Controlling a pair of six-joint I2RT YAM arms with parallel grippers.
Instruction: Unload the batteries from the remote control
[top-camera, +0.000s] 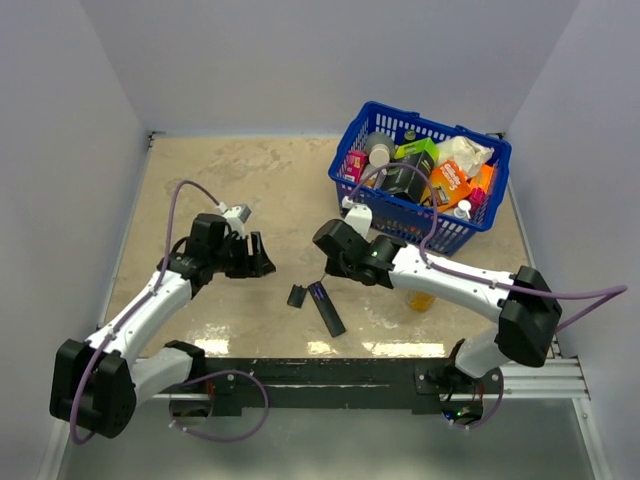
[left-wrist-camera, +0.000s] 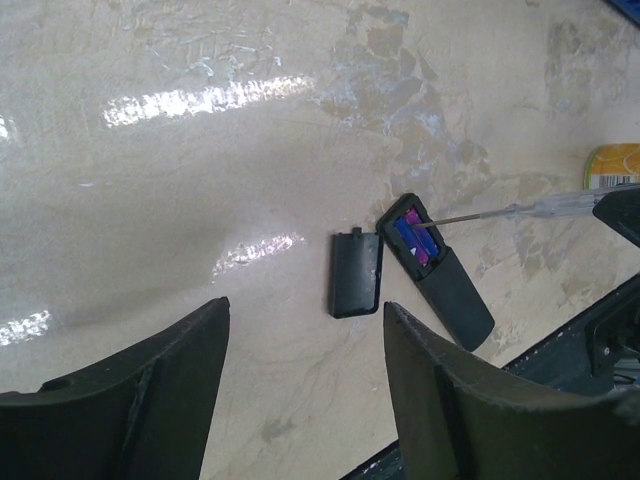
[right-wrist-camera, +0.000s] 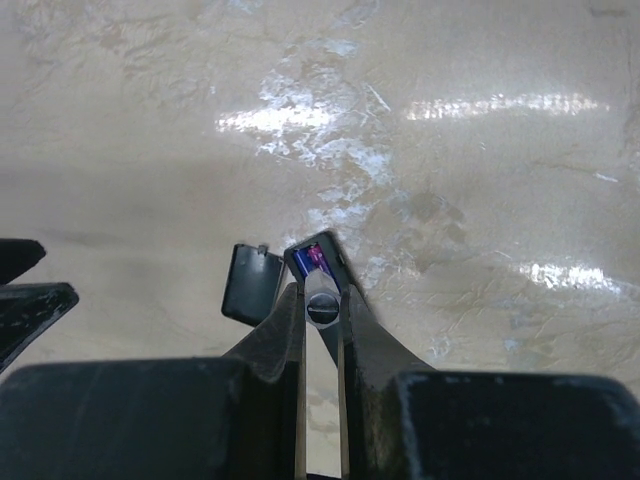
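Right wrist view: our right gripper (right-wrist-camera: 320, 295) pinches a grey stick (left-wrist-camera: 500, 212) for prying.
Its tip reaches just ahead into the remote control (left-wrist-camera: 445, 280), seemingly touching the batteries (left-wrist-camera: 412, 238), to lever them out; our left gripper (left-wrist-camera: 305, 312) hangs spread, the cover (left-wrist-camera: 355, 272) ahead of it, leaving room.

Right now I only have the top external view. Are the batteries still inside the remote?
Observer: Yes. The left wrist view shows purple batteries still seated in the remote control's open recess.
Operator: What's the right tool holding?
Observer: It is shut on a thin stick, tip at the batteries.
Operator: And the left tool?
Observer: Open, empty, above the table short of the cover.
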